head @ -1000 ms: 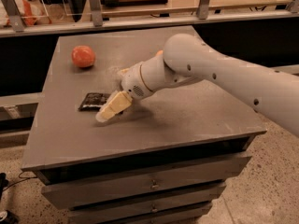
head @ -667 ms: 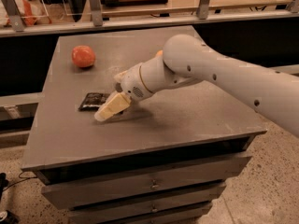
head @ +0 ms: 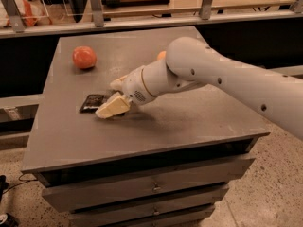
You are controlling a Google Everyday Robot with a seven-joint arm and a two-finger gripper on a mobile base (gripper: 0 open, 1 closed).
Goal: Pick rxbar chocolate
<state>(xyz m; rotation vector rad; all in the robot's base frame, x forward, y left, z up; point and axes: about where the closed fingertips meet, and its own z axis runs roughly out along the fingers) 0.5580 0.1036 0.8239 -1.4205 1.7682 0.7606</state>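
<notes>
The rxbar chocolate (head: 92, 102) lies flat on the grey cabinet top (head: 189, 122), left of centre; it is black and glossy, and its right end is hidden behind my gripper. My gripper (head: 107, 99) is low over that right end, reaching in from the right. One cream finger (head: 112, 107) sits at the bar's near side and the other (head: 118, 82) at its far side, with a gap between them. The bar rests on the surface.
A round orange-red fruit (head: 84, 57) sits at the back left of the top. Another orange fruit (head: 161, 55) peeks out behind my arm. Drawers (head: 151, 186) are below the front edge. A railing and shelf (head: 142, 20) run behind the cabinet.
</notes>
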